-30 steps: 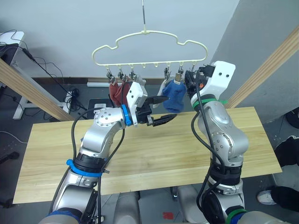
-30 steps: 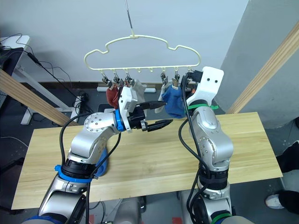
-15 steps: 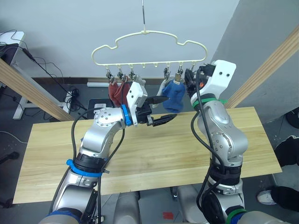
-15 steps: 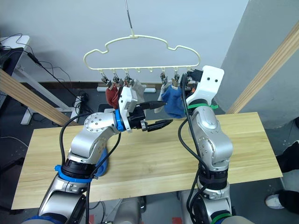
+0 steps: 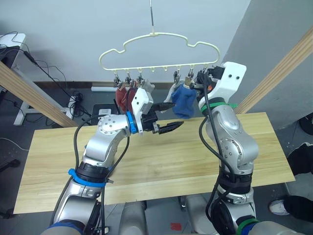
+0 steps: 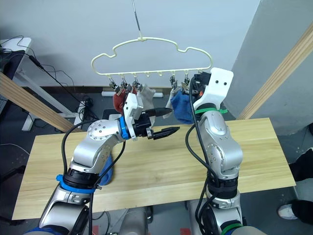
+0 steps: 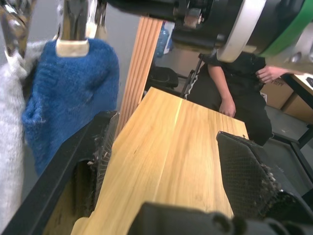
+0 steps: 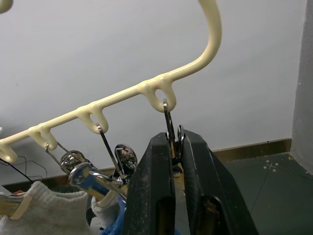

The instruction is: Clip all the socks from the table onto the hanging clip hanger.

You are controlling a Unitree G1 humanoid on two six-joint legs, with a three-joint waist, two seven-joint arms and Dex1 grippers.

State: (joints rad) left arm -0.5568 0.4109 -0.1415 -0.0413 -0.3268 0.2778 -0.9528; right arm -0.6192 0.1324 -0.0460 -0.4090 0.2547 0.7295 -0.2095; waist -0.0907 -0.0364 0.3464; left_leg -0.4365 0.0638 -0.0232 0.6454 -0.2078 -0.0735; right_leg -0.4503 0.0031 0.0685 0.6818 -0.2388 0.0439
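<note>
pale wood table (image 5: 161,161), grey wall (perhaps plaster)

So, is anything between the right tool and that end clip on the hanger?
Nothing visible does. The right tool is shut on the end clip of the clip hanger, beside the hanging blue sock.
</note>
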